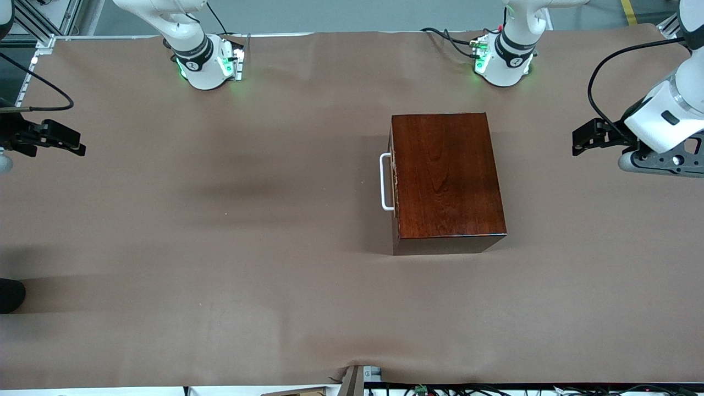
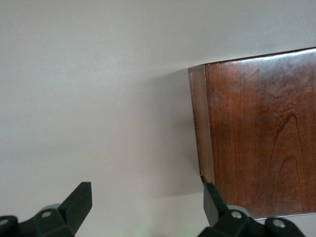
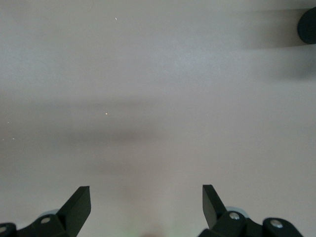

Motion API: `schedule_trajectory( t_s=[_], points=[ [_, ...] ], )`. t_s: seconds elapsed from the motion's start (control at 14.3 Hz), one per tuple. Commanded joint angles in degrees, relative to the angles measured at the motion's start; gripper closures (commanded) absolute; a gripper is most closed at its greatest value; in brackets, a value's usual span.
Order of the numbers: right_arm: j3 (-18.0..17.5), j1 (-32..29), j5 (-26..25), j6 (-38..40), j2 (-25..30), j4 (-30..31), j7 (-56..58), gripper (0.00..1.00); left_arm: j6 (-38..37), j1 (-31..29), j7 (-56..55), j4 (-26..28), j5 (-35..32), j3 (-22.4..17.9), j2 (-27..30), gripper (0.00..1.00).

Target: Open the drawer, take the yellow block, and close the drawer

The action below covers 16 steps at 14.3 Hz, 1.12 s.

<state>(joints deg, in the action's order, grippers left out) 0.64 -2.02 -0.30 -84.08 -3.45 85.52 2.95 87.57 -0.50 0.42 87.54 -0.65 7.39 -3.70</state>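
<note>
Both tools, left tool (image 2: 147,203) and right tool (image 3: 146,203), hover spread wide; drawer (image 1: 391,184) is shut.

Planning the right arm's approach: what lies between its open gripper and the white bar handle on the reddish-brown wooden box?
Only bare brown table cover between right gripper and handle, seen in the front view.

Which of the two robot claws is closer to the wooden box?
The left gripper, hovering at the table's edge by the wooden box; the right gripper hangs much farther away.

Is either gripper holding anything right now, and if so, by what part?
Nothing is held. The left gripper is open beside the wooden box; the right gripper is open over bare table. The drawer's handle is untouched.
</note>
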Motion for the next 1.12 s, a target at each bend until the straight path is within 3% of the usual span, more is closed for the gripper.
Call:
schedule_trajectory(
  t_s=[0.0,0.42,0.56,0.84,1.05],
  points=[
    [-0.4,-0.5,-0.2,0.1,1.1,1.1,-0.4,0.00,-0.6,-0.5,1.2,-1.1,-1.0,0.4,-0.4,0.00],
    [-0.4,-0.5,-0.2,0.1,1.1,1.1,-0.4,0.00,-0.4,0.0,-1.1,-1.4,1.0,0.6,-1.8,0.00],
    [-0.4,-0.5,-0.2,0.1,1.1,1.1,-0.4,0.00,0.8,1.5,-6.1,-2.9,1.1,1.0,-5.0,0.00],
    [-0.4,-0.5,-0.2,0.1,1.1,1.1,-0.4,0.00,3.2,12.2,-22.7,-7.9,0.7,1.7,-13.1,0.00],
    [-0.4,-0.5,-0.2,0.1,1.1,1.1,-0.4,0.00,10.6,21.0,-36.5,-10.7,0.6,1.5,-19.7,0.00]
  ],
)
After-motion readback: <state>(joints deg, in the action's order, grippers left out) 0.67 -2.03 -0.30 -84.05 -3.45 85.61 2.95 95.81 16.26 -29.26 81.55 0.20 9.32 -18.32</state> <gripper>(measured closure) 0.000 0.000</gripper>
